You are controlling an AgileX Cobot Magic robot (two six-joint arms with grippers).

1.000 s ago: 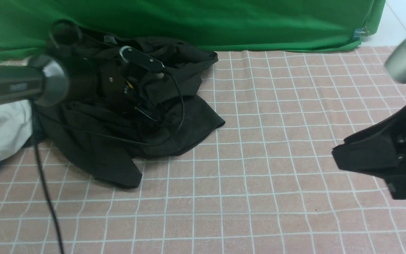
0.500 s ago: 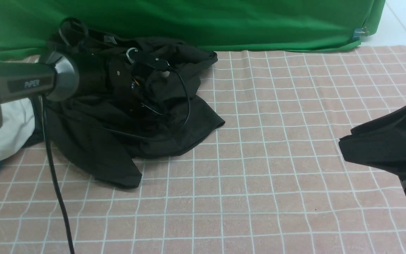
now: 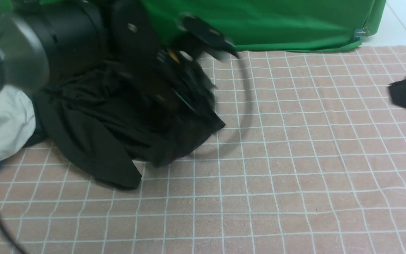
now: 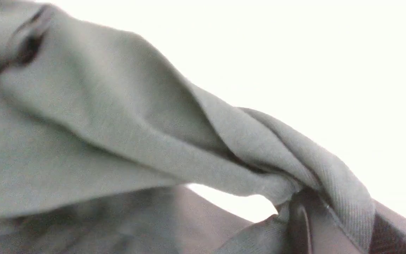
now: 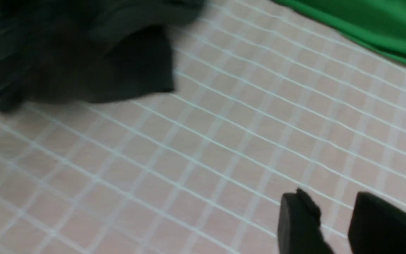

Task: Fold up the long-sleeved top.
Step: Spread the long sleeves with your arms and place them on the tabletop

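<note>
Long-sleeved top (image 3: 93, 116) lifts at upper left, your left hand (image 4: 337, 225) newly clamped on it; spread next, right hand (image 5: 330, 208) parted.

Open checked cloth (image 3: 259, 176) centre and right, black top (image 3: 93, 134) heaped left, white garment (image 3: 5, 120) at left edge

My front view is evenly lit and soft, but the left arm (image 3: 30, 46) smears with motion blur. My left wrist view blows out to white behind the long-sleeved top (image 4: 83, 141), which looks washed grey and grainy. My right wrist view is dimmer, streaky over the tabletop (image 5: 224, 141).
</note>
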